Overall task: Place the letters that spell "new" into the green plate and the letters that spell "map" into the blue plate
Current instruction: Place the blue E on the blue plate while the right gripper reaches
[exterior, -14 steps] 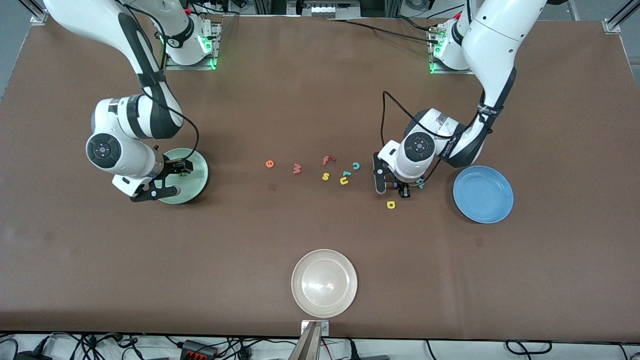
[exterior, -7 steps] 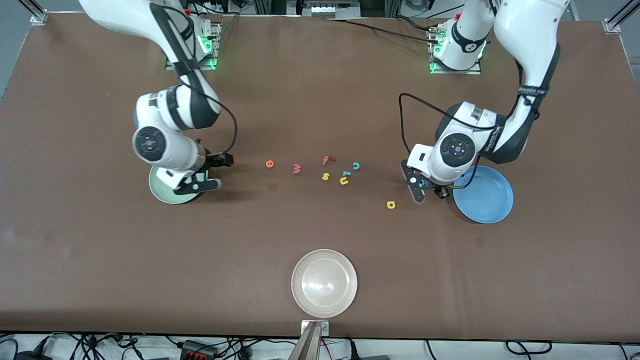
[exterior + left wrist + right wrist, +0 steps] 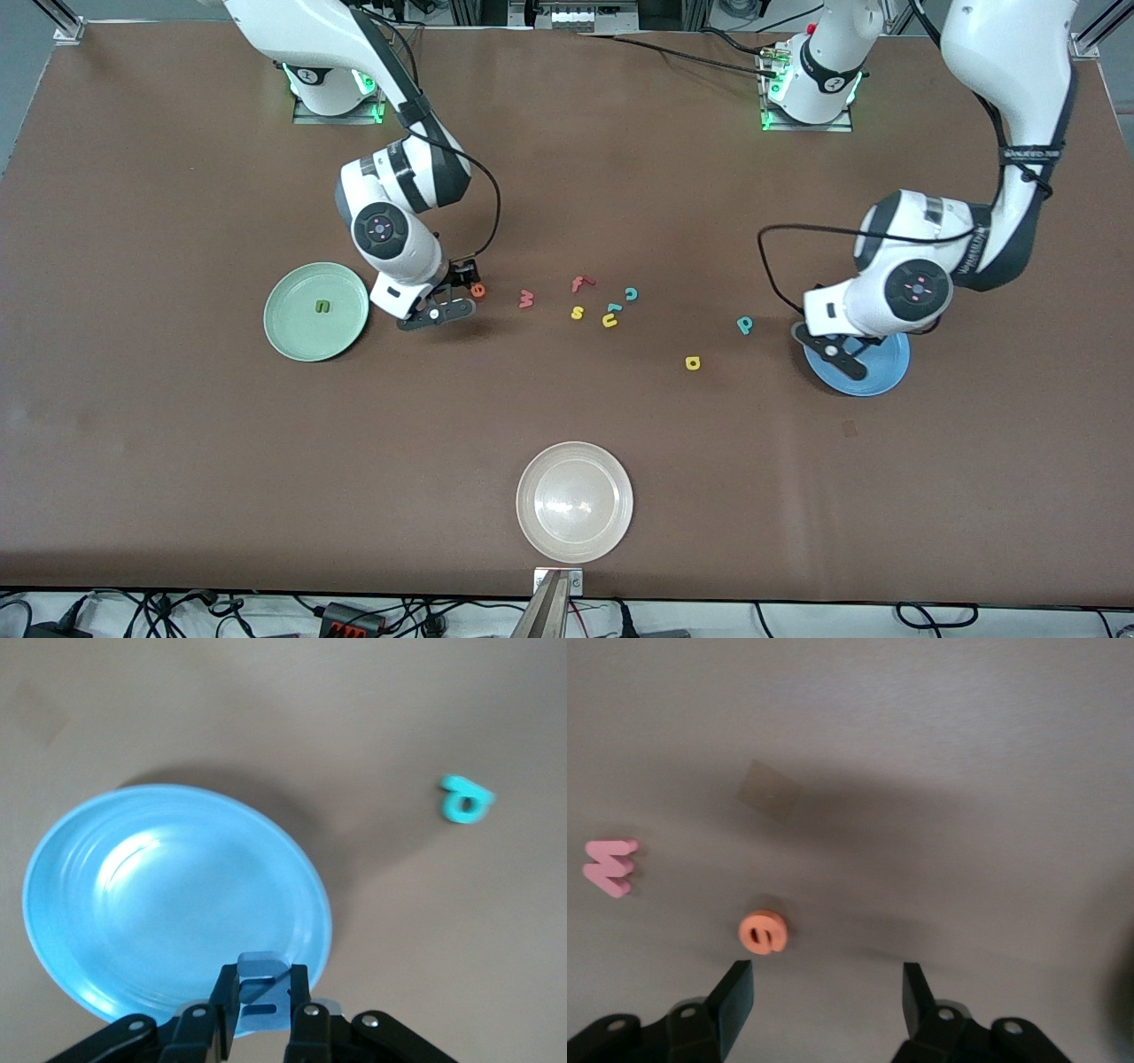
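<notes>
Front view shows the green plate (image 3: 316,311) toward the right arm's end of the table, with the green "n" (image 3: 322,307) lying in it. The right gripper (image 3: 454,299) hangs just beside that plate, over the orange "e" (image 3: 477,290). In the right wrist view its two fingers (image 3: 733,992) stand well apart with nothing between them, and the orange "e" (image 3: 764,932) lies on the table just ahead of the gap, not touched. The dull-red "w" (image 3: 526,299) rests on the table a little toward the left arm's end from the "e".

Near the table's middle lie the red "f" (image 3: 580,283), the yellow "s" (image 3: 578,312), the yellow "u" (image 3: 609,321) and the teal "c" (image 3: 631,293); a small teal piece (image 3: 613,308) touches the "u", but its shape is too small to read.

The blue plate (image 3: 877,365) sits toward the left arm's end. The left gripper (image 3: 842,350) is over its rim; the left wrist view shows its fingers (image 3: 230,1001) pressed onto a small blue piece, probably the blue "m" (image 3: 263,983), above the plate's edge (image 3: 177,895). The teal "p" (image 3: 745,325) lies on the table beside the blue plate, apart from it. The yellow "a" (image 3: 693,362) lies nearer to the front camera than the "p". A whitish-beige plate (image 3: 575,501) sits nearest that camera.
</notes>
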You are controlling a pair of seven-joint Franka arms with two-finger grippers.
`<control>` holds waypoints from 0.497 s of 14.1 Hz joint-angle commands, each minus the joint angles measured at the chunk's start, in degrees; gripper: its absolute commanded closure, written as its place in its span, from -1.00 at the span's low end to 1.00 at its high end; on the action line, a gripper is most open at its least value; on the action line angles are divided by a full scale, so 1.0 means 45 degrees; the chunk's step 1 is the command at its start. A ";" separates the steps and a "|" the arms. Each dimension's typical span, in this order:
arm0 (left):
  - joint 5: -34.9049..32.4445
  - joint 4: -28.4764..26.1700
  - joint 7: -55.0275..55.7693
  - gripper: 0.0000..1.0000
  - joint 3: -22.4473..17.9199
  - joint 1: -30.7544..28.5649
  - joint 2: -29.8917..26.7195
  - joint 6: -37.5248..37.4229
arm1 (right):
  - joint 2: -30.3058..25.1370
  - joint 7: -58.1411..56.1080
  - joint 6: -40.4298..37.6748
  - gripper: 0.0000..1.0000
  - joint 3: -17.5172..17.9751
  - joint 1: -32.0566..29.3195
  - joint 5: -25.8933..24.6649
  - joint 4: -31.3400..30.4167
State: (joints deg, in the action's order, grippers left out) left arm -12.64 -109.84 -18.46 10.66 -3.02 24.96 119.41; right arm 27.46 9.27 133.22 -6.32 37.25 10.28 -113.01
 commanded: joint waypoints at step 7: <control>-0.0200 -0.0005 0.1739 -1.00 0.0171 -0.0890 0.1251 0.1667 | 0.0695 0.1220 0.0746 -0.25 -0.0100 0.0804 0.0177 0.0485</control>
State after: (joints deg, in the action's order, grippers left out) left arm -12.64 -110.06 -11.82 10.65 -5.82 31.44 127.15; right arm 29.36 13.37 135.93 -6.32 39.74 10.29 -112.16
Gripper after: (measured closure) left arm 0.590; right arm 0.370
